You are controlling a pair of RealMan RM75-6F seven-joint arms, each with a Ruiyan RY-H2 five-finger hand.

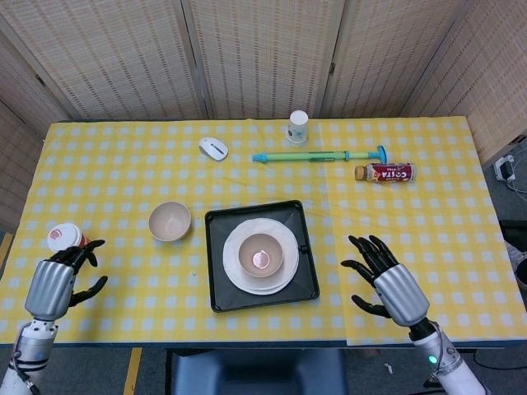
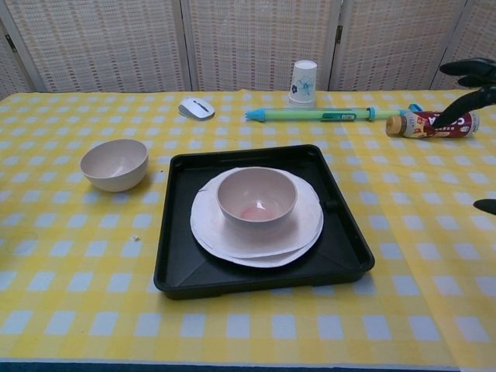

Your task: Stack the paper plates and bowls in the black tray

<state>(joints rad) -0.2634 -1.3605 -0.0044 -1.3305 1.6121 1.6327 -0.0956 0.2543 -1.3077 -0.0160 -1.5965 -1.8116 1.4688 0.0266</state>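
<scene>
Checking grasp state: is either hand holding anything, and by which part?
Nothing is held. The left hand and right hand are both open over the table, fingers apart, touching nothing.

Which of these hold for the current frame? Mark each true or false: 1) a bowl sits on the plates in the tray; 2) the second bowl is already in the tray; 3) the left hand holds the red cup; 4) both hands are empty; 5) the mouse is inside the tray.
1) True. One bowl sits on the paper plates inside the black tray.
2) False. The second bowl stands on the tablecloth, left of the tray and apart from it.
3) False. The left hand is open beside the red cup, gripping nothing.
4) True. The right hand is also open, fingers spread, right of the tray.
5) False. The mouse lies on the table behind the tray.
</scene>
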